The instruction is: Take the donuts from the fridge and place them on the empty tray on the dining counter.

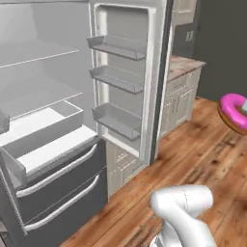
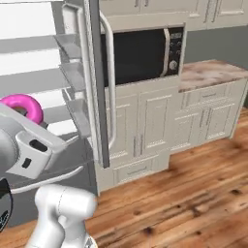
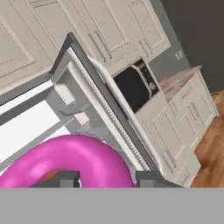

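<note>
Clenching the pink donut (image 3: 65, 159) between its tips, the tool (image 3: 107, 178) hangs out in front of the open fridge (image 1: 53, 159), over the wood floor (image 1: 193, 159); the donut is clear of the shelves. The likely trouble is the swing away; the open door (image 2: 94, 82) stands near, and a brush could knock the soft ring loose; the white-iced donut isn't visible.
</note>
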Robot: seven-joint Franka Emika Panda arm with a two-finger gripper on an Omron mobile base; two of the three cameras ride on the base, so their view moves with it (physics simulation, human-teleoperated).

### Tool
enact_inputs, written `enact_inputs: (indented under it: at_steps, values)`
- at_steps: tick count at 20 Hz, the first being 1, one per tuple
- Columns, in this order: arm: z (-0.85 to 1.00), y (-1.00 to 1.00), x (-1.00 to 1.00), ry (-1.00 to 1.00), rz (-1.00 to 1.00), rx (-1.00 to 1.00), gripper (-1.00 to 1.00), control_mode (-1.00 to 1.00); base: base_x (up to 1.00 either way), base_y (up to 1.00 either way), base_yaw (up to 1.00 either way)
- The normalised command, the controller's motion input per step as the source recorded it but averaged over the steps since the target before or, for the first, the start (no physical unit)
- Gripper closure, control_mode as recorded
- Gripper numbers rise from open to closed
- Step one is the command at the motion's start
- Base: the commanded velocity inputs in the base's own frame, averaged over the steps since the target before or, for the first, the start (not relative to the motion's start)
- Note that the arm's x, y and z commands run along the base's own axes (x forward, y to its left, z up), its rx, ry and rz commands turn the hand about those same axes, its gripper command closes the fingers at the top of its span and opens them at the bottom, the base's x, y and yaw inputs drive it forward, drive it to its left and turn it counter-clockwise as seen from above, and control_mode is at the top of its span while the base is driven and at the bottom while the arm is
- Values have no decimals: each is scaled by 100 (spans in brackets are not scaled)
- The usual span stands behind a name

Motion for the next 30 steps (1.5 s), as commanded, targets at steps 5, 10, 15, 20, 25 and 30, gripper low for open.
enact_inputs:
  at_steps: [5,10,15,20,25,30]
  values:
    - [0,0,0,0,0,0,100,100,0,0,-100]
    - [0,0,0,0,0,0,100,100,0,0,-100]
    - [0,0,0,0,0,0,100,100,0,0,-100]
    - [0,0,0,0,0,0,100,100,71,4,-59]
    - [0,0,0,0,0,0,100,100,100,-75,4]
    - [0,0,0,0,0,0,100,100,100,-42,1]
